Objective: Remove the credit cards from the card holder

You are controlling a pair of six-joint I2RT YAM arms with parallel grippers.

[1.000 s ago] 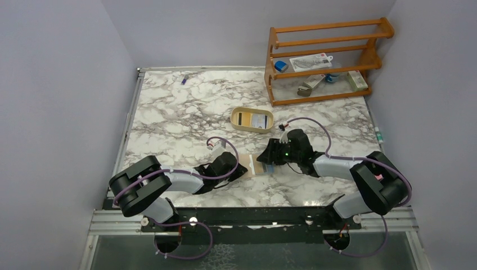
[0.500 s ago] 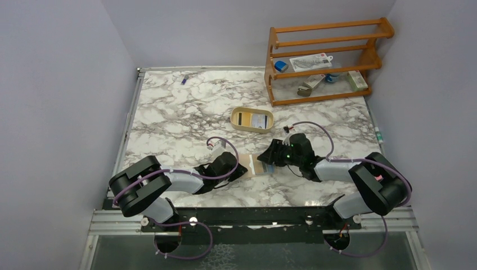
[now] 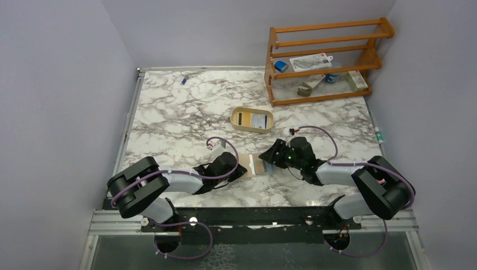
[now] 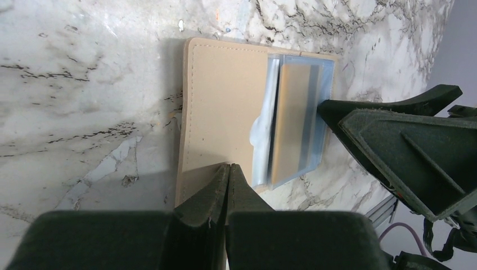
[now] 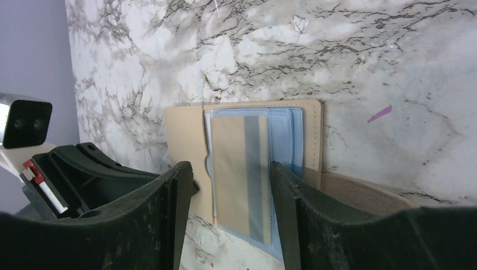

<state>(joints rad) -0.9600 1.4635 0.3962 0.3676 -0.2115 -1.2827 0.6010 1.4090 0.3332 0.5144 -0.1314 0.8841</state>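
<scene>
The tan card holder (image 3: 254,165) lies open on the marble. Seen in the left wrist view, the card holder (image 4: 225,101) carries a light blue sleeve with a yellowish, dark-striped credit card (image 4: 292,124) inside it. My left gripper (image 4: 229,169) is shut, its tips resting on the holder's near left part with nothing between them. My right gripper (image 5: 229,169) is open, and its fingers straddle the yellowish card (image 5: 239,163) and the light blue card (image 5: 284,132). There is a gap on the left side, and the right finger is at the blue edge.
A cream oval tray (image 3: 251,130) with cards in it sits just behind the holder. A wooden rack (image 3: 320,59) with small items stands at the back right. A small blue object (image 3: 184,80) lies near the back left edge.
My right wrist has dropped lower and shifted slightly right and nearer, with its fingers still around the cards. The left arm has not moved.
</scene>
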